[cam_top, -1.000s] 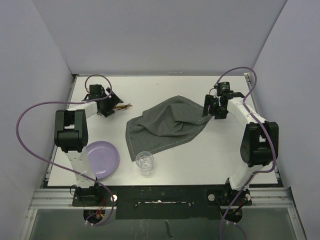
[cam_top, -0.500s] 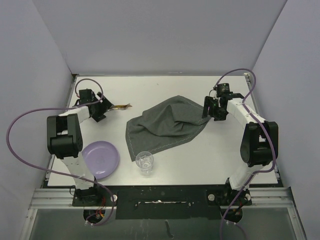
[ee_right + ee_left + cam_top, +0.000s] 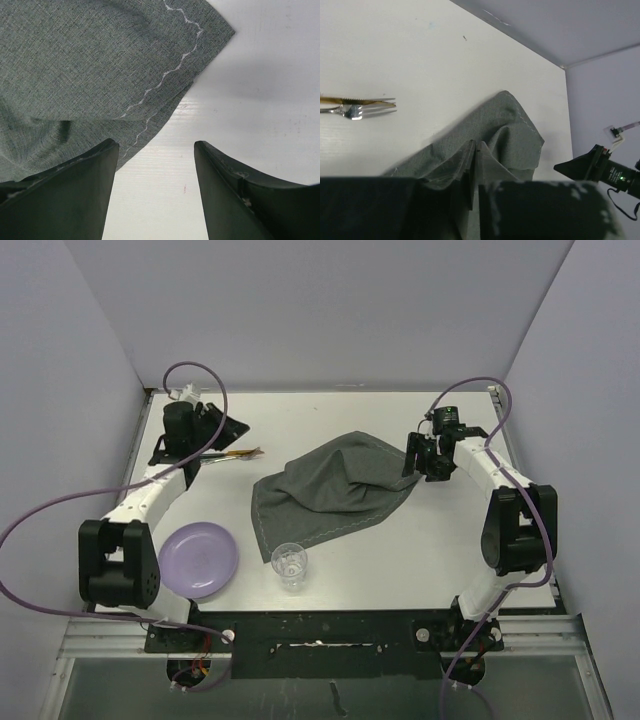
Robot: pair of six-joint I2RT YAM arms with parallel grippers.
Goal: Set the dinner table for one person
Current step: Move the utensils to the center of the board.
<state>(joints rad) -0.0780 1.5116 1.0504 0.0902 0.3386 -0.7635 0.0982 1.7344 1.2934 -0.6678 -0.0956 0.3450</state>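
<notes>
The white dinner table (image 3: 400,550) carries a crumpled dark grey placemat (image 3: 335,490) at its middle. A purple plate (image 3: 198,558) and a clear glass (image 3: 290,565) stand near the front. A fork and knife (image 3: 235,453) lie side by side at the back left, and the fork (image 3: 360,108) also shows in the left wrist view. My left gripper (image 3: 238,429) hovers just behind the cutlery, shut with nothing in it, its fingertips (image 3: 470,150) together. My right gripper (image 3: 412,465) is open at the placemat's right corner (image 3: 200,45), with bare table between its fingers (image 3: 95,165).
Grey walls enclose the table at the back and on both sides. A metal rail (image 3: 320,635) with the arm bases runs along the near edge. Purple cables (image 3: 60,510) loop off both arms.
My left arm has stretched out and swung its gripper up and back from beside the cutlery, and its jaws have shut on nothing. The right gripper has barely moved.
</notes>
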